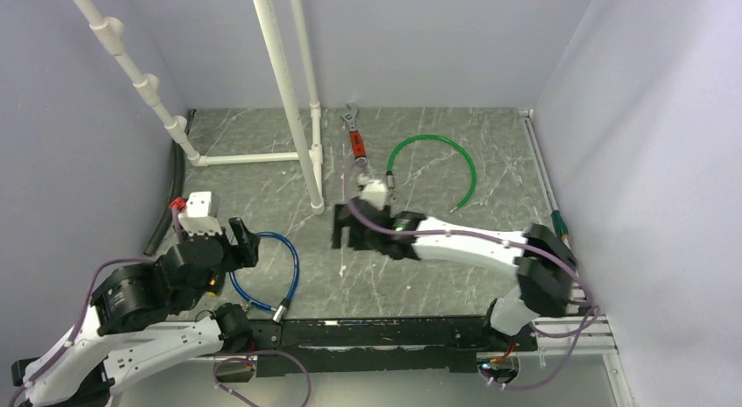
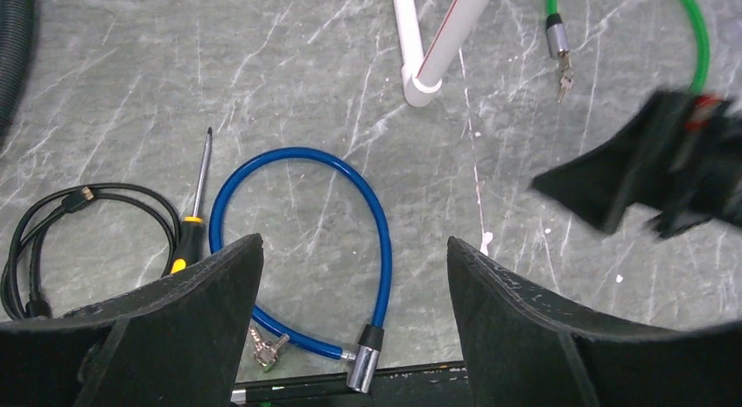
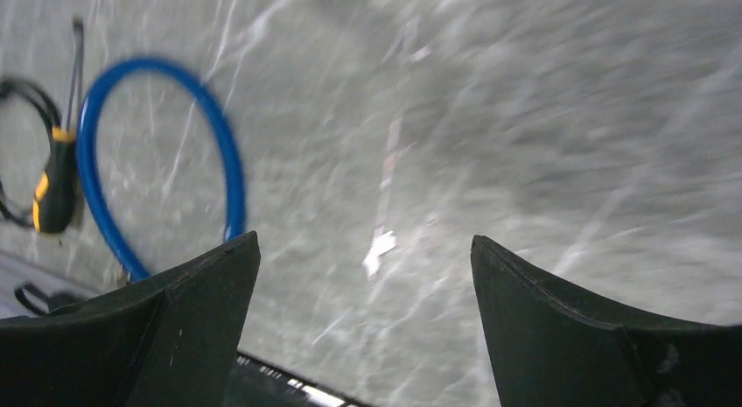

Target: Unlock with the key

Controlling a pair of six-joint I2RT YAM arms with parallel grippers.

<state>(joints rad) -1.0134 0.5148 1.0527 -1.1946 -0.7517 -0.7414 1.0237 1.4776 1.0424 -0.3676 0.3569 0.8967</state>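
Observation:
A small silvery key [image 2: 564, 74] sticks out of the silver lock end [image 2: 554, 35] of the green cable [image 1: 437, 153] at the back. A second small key bunch [image 2: 269, 348] lies against the blue cable loop [image 2: 350, 197], beside its silver lock cylinder [image 2: 363, 368]. My left gripper [image 2: 354, 245] hovers open above the blue loop, with nothing between its fingers. Blurred by motion, my right gripper [image 3: 363, 241] is open and empty over the bare floor mid-table [image 1: 344, 228], apart from both cables.
A red-handled wrench [image 1: 354, 137] lies at the back. White PVC pipes [image 1: 289, 101] stand at the back left. A yellow-and-black screwdriver [image 2: 188, 241] and a coiled black cord [image 2: 52, 232] lie left of the blue loop. A black rail [image 1: 385, 333] runs along the near edge.

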